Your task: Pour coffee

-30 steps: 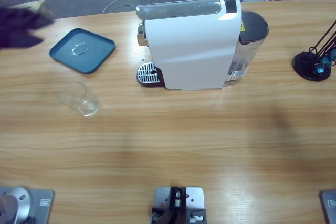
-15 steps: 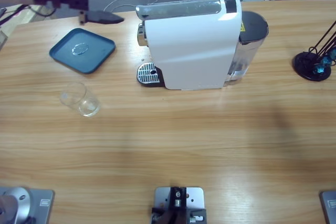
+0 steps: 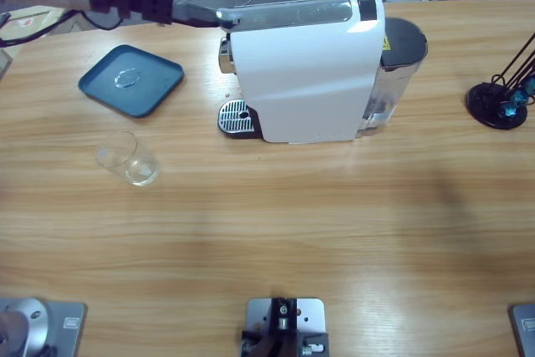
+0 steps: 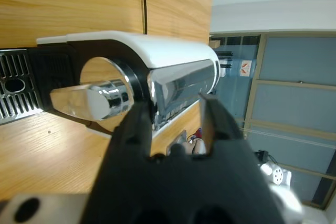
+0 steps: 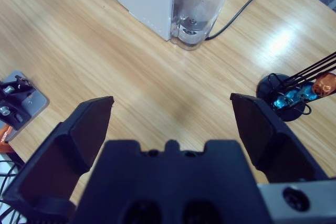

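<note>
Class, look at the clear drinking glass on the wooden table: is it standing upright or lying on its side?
Standing upright. The clear drinking glass stands on its base on the wooden table, apart from the white coffee machine.

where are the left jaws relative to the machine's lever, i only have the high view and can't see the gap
observer: the left wrist view shows the left gripper open, with the silver lever lined up in the gap between its jaws. I cannot tell whether they touch.
operator: where's the right arm, it's not in my view
observer: the right gripper hangs above the table, looking down at the water tank end of the machine.
operator: holding anything
observer: no, its jaws are wide open, with only bare table between them.
</note>
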